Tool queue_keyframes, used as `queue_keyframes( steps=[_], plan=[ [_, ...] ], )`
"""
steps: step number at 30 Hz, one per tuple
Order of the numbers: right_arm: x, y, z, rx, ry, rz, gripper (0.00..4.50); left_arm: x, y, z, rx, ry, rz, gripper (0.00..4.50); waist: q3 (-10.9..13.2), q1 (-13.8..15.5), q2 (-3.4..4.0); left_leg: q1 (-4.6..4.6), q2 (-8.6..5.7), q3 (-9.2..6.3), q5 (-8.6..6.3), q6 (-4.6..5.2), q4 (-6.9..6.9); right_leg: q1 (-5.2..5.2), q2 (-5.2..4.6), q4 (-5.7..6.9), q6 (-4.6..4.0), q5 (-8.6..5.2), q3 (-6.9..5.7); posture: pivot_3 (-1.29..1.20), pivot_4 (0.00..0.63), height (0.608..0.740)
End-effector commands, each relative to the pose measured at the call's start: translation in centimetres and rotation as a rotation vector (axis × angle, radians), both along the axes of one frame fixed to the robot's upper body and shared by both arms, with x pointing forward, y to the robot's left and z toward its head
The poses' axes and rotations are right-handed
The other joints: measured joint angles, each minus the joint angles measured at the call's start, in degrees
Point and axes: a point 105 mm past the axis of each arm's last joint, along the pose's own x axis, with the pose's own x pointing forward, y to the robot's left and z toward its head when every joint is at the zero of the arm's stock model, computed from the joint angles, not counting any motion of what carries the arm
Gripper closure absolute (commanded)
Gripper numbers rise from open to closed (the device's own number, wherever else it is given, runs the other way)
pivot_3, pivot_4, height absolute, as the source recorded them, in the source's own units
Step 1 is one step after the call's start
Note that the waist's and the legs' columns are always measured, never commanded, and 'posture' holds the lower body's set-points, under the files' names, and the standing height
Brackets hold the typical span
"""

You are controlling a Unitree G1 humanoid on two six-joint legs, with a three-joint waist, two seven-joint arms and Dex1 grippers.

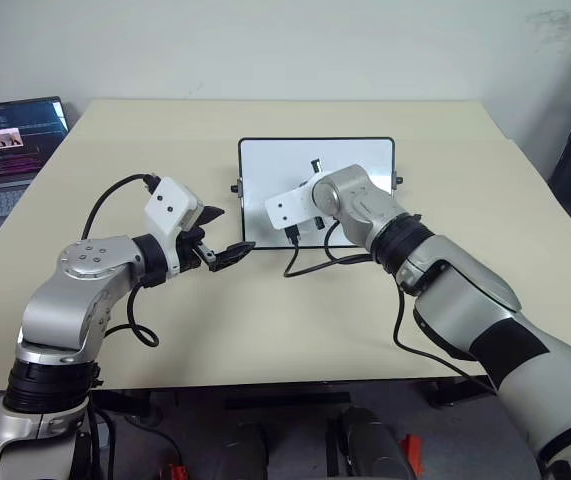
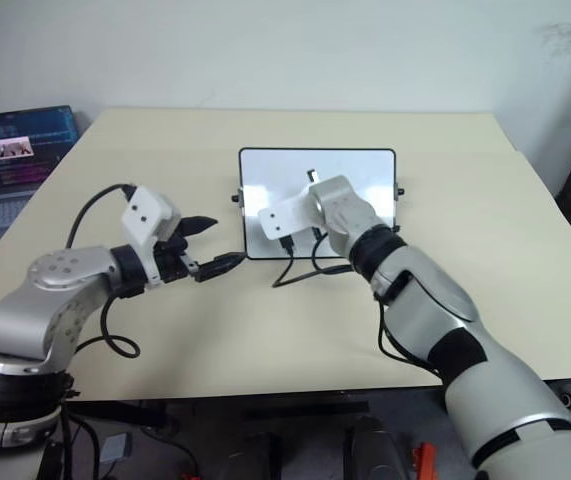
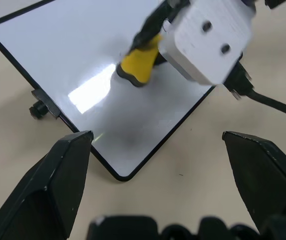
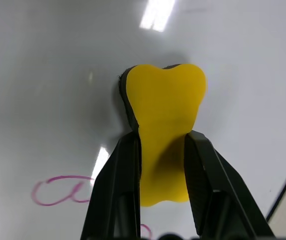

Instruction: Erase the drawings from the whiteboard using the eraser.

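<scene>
Right now the right gripper (image 4: pixel 163 145) is clamped on the eraser (image 4: pixel 164 120), pressed to the whiteboard (image 1: pixel 265 165), with a purple loop drawing (image 4: pixel 57 191) just beside its fingers, while the left gripper (image 3: pixel 158 150) hangs open off the board's near corner.

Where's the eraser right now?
The eraser is clamped in the right hand, over the whiteboard, near a purple loop drawing.

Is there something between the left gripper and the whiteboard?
No. The left wrist view shows bare tan table between the open left gripper and the near corner of the whiteboard.
</scene>
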Motion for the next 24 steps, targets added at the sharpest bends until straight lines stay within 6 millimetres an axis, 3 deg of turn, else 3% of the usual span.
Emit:
queue_keyframes(
  steps=[1, 13, 18, 24],
  plan=[
    [0.3, -2.1, -1.8, -0.039, 0.044, -0.066, 3.65, -0.2, -0.1, 1.7, 0.004, -0.069, -0.007, 0.00, 0.00, 0.00, 0.00, 0.20, 0.00, 0.00, 0.00, 0.00, -0.01, 0.21, 0.00, -0.04, 0.00, -0.01, 0.00, 0.00, 0.150, 0.740],
    [3.1, -2.5, 7.0, 0.188, -0.272, -0.168, 3.65, 0.0, -0.4, 1.9, 0.008, -0.074, -0.021, 0.00, 0.07, 0.14, 0.04, 0.19, -0.01, -0.04, 0.05, 0.09, -0.07, 0.26, 0.01, -0.14, -0.04, -0.03, 0.02, 0.00, 0.150, 0.740],
    [2.8, -1.7, 5.8, 0.161, -0.243, -0.144, 3.65, 0.1, -0.5, 2.0, 0.008, -0.079, -0.025, 0.00, 0.06, -0.02, 0.03, -0.66, 0.00, -0.04, 0.04, 0.09, -0.18, -0.66, 0.02, -0.06, -0.33, 0.12, 0.02, 0.00, 0.150, 0.740],
    [1.5, 0.6, 2.5, 0.088, -0.159, -0.064, 3.65, 0.1, -0.6, 1.9, 0.007, -0.079, -0.030, 0.00, 0.06, -0.50, 0.03, -0.61, 0.03, -0.03, 0.03, 0.09, -0.17, -0.66, 0.08, -0.05, -0.27, 0.09, 0.05, 0.00, 0.150, 0.740]
  ],
)
